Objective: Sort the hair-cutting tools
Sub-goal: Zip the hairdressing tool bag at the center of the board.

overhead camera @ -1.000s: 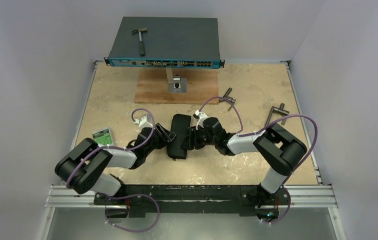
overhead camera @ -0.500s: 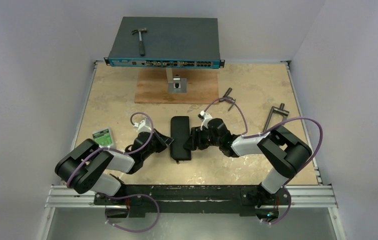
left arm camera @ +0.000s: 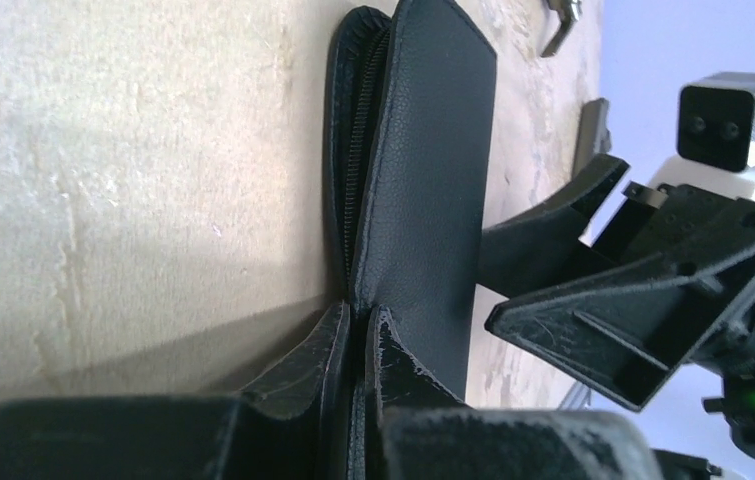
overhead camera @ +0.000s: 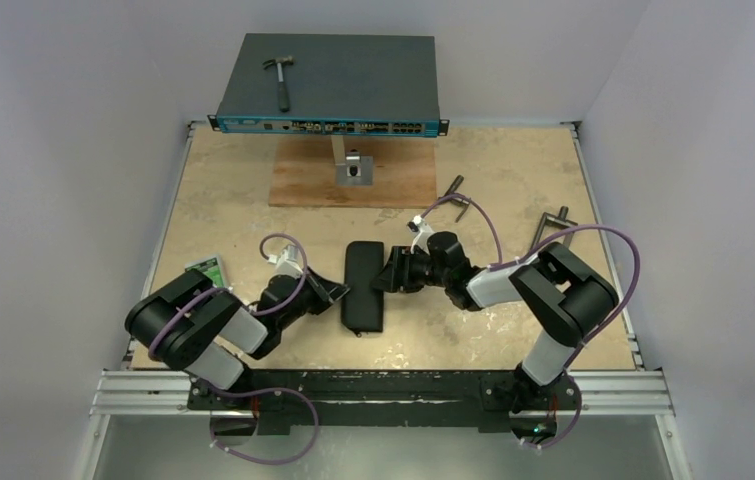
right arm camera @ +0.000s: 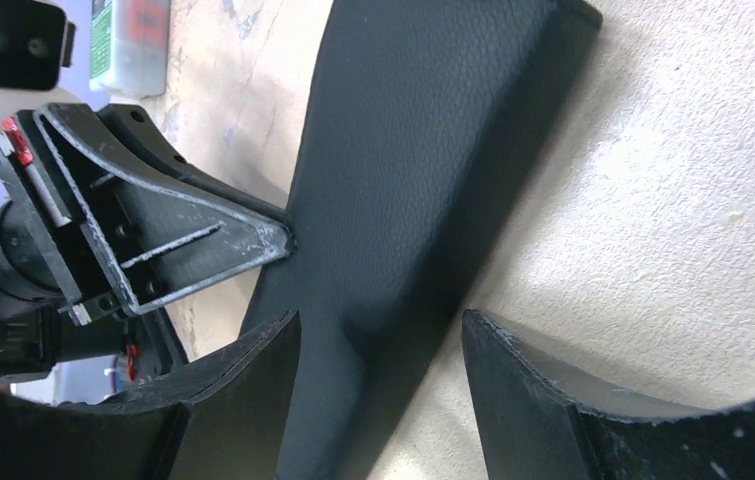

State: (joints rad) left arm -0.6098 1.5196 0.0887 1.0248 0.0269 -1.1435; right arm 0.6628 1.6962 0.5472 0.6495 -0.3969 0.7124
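Lying shut in the middle of the bench (overhead camera: pixel 253 200), a black zipped case (overhead camera: pixel 363 288) is seen. None of the hair-cutting tools is shown, so they are judged to be inside it. The left fingers (left arm camera: pixel 303 375) are closed on the case's left edge by the zip. The right fingers (right arm camera: pixel 538 375) are spread wide astride the opposite edge, gripping nothing. Opening the case is taken as the step in hand. Next, the zip pull must be found and drawn while the case is steadied.
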